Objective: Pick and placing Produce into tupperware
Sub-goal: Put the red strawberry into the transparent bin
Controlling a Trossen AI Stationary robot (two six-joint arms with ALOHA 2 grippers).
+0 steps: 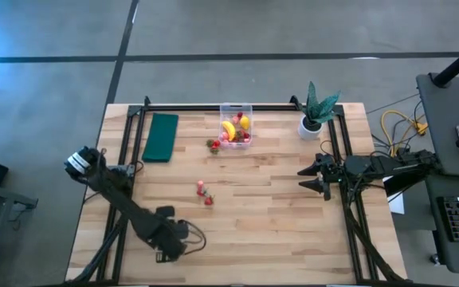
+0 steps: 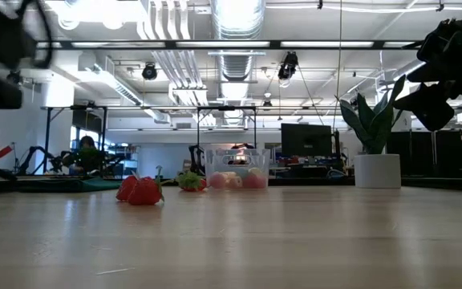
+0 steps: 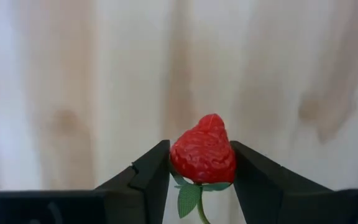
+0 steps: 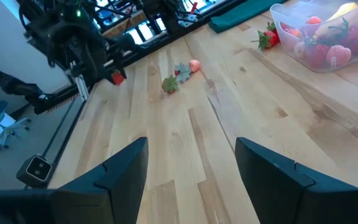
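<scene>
1. Wooden planks make the surface (image 1: 277,215), and a black frame runs along its edges.
2. On the back left part lies a dark green pad (image 1: 161,136), and a potted plant (image 1: 315,112) stands at the back right.
3. At the back middle stands the clear tupperware (image 1: 236,125); inside it are a banana (image 1: 229,129), a lemon (image 1: 245,122) and some red and pink fruits.
4. One strawberry (image 1: 213,145) lies just beside the box, at its front left corner.
5. Two more strawberries (image 1: 204,192) lie near the middle of the surface, close to each other.
6. The left hand (image 3: 201,180) is at the front left and pinches a red strawberry (image 3: 204,151) between its fingers.
7. The right hand (image 4: 191,165) is at the right side, well apart from the fruits, with its fingers spread and nothing between them.
</scene>
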